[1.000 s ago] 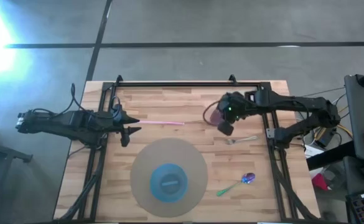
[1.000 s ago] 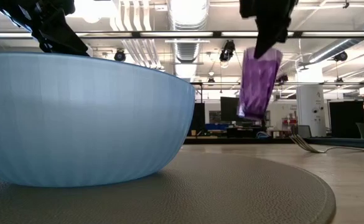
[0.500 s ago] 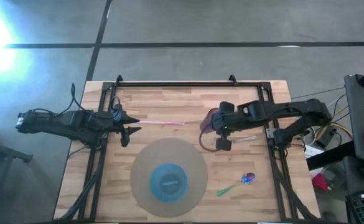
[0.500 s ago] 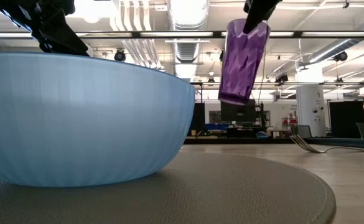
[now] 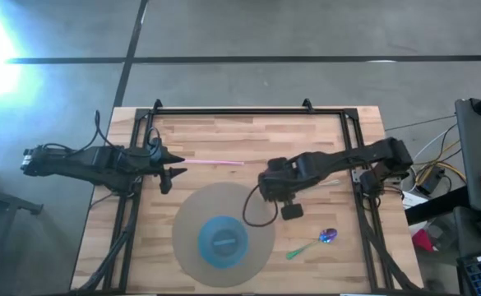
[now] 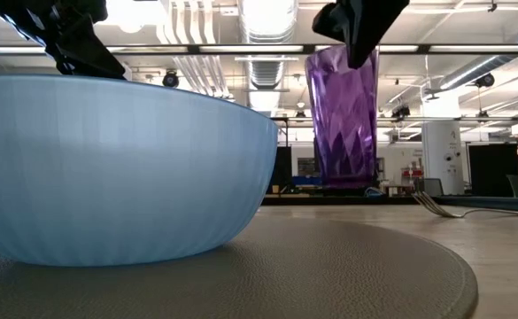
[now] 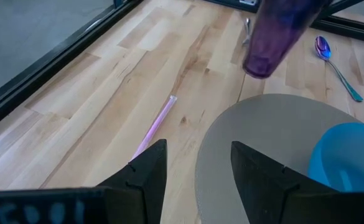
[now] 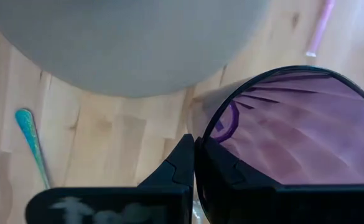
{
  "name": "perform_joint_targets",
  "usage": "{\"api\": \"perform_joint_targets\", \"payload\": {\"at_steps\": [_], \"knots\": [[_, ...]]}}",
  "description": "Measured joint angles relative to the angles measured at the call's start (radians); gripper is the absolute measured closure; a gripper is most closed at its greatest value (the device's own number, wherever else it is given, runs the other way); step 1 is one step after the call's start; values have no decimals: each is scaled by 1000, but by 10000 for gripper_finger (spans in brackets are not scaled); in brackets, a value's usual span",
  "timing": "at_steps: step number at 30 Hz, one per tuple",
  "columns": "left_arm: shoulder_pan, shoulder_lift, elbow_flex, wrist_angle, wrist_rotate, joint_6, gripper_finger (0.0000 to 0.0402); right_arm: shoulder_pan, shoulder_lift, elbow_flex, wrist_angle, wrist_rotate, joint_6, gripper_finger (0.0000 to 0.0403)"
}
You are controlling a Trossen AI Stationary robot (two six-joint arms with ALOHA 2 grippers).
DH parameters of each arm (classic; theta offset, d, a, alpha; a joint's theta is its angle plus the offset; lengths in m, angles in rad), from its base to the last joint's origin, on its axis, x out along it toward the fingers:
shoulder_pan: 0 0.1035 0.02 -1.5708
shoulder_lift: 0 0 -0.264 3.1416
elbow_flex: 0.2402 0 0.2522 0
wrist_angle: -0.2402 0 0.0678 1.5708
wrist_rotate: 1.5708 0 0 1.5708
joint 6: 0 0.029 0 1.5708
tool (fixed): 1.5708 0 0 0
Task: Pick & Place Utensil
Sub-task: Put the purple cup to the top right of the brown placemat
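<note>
A purple faceted cup (image 6: 341, 120) hangs upright from my right gripper (image 8: 195, 146), which is shut on its rim. In the high view the cup (image 5: 259, 205) is over the right edge of the round grey mat (image 5: 192, 205). A blue bowl (image 5: 222, 241) stands on that mat. On the wood lie a pink straw (image 5: 211, 162), a fork (image 6: 436, 206) and a spoon with a teal handle (image 5: 318, 240). My left gripper (image 7: 197, 168) waits open at the table's left side, with the straw (image 7: 157, 127) lying ahead of it. My right gripper pinches the cup's rim (image 8: 201, 132) with one finger (image 8: 180, 163) outside the wall and the other (image 8: 214, 169) inside the cup. It comes from above, pointing down. The cup hangs upright below the fingers, its base (image 6: 343, 182) lifted clear of the table.
Black rails (image 5: 232, 111) frame the table along its far edge and down both sides. The bowl (image 6: 117, 168) fills the near left of the low view. Bare wood lies between the straw and the mat (image 7: 262, 137); the spoon (image 8: 32, 143) lies right of the mat.
My right gripper has carried the cup from the far right part of the table toward the near edge and leftward, up to the mat's right edge. The cup has swung from tilted to upright. The left arm has kept still.
</note>
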State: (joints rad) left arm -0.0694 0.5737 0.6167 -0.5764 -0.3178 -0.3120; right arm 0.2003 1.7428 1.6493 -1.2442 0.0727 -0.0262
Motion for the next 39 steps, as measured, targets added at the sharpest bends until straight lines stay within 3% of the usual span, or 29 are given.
{"api": "perform_joint_targets", "payload": {"at_steps": [12, 24, 32, 39], "knots": [[0, 1, 0, 0, 0, 2, 232, 4, 13, -45, 95, 3, -56, 392], [0, 3, 0, 0, 0, 3, 232, -90, -43, -88, 121, 32, -81, 392], [0, 10, 0, 0, -22, 25, 232, -95, -186, -258, 181, 22, 30, 392], [0, 14, 0, 0, -41, 25, 232, -89, -187, -288, 241, -6, 73, 392]]}}
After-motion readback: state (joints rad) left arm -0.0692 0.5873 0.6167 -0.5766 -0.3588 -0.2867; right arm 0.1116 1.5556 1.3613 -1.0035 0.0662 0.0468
